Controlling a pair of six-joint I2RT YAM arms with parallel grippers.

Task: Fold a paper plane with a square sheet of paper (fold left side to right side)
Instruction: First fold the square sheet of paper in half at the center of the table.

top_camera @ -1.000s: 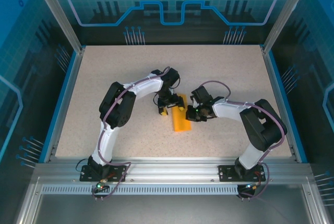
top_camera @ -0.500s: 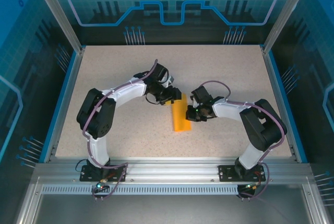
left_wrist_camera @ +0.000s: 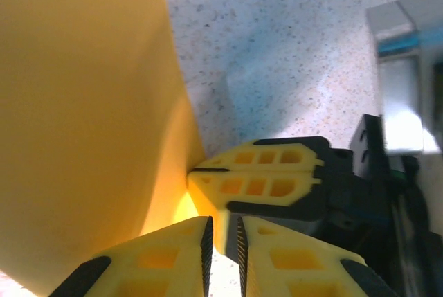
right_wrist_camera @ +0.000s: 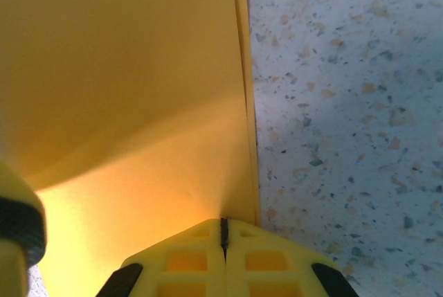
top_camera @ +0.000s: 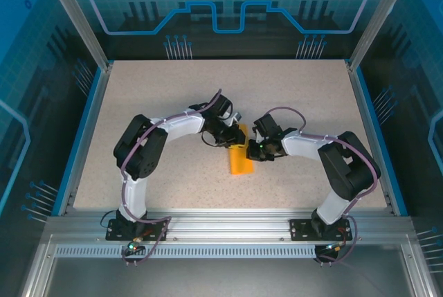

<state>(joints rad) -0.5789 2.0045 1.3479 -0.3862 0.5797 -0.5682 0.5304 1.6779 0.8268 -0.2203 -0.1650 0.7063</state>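
Though a left arm [top_camera: 142, 153] and a right arm [top_camera: 342, 162] both reached over the tabletop [top_camera: 173, 89], just one paper [top_camera: 237, 162] lay on it. It was a narrow orange folded strip near the middle, running from far to near. Two pincers met at its far half, one from each side.

The right pincer [right_wrist_camera: 223, 233] was pressed together on the strip's right edge. That doubled edge ran straight into the seam between its yellow fingers. From the left wrist, the same fingers showed stacked flat, with the paper's rim caught at their tips.

The left pincer [left_wrist_camera: 223, 235] stood over the strip near its right edge, its fingers drawn close with a thin slit between them. Whether paper sat in that slit I could not tell. Beside it the sheet rose off the speckled surface like a wall.

From above, both wrists and their cables hid part of the strip's far half, and its near half lay bare. One blue rim [top_camera: 86, 131] ran round the tabletop, and clear panels [top_camera: 228, 6] stood on three sides. One aluminium rail [top_camera: 228, 224] at the near edge carried the two arm bases.
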